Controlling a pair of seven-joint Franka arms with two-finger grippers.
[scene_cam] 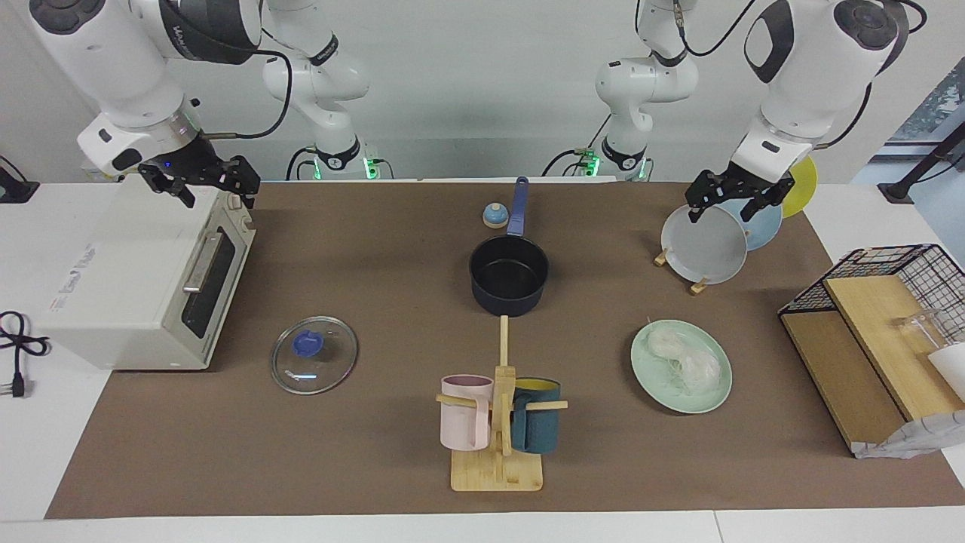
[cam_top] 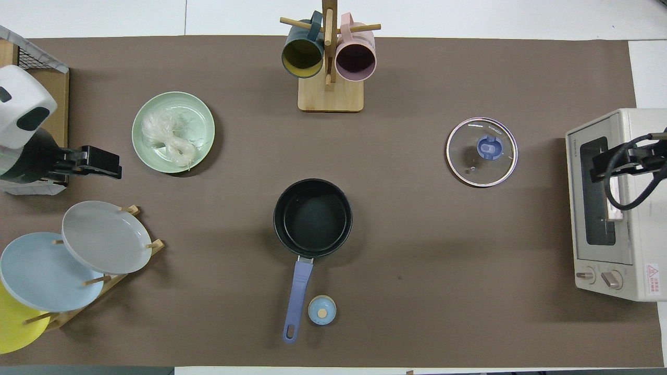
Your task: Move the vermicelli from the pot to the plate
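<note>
A bundle of whitish vermicelli (scene_cam: 682, 363) (cam_top: 168, 137) lies on the mint-green plate (scene_cam: 717, 399) (cam_top: 204, 111) toward the left arm's end of the table. The dark navy pot (scene_cam: 509, 276) (cam_top: 312, 217) stands mid-table, its black inside bare and its blue handle pointing toward the robots. My left gripper (scene_cam: 722, 210) (cam_top: 115, 165) hangs open and holds nothing, up over the rack of plates and apart from the mint-green plate. Above the toaster oven, my right gripper (scene_cam: 219, 197) (cam_top: 599, 167) waits open with nothing in it.
A toaster oven (scene_cam: 143, 271) sits at the right arm's end, a glass lid (scene_cam: 314, 354) beside it. A mug rack (scene_cam: 499, 422) stands farther out than the pot. The plate rack holds a grey plate (scene_cam: 705, 245), a light blue one and a yellow one. A wire basket (scene_cam: 897, 264) is beside the mint-green plate.
</note>
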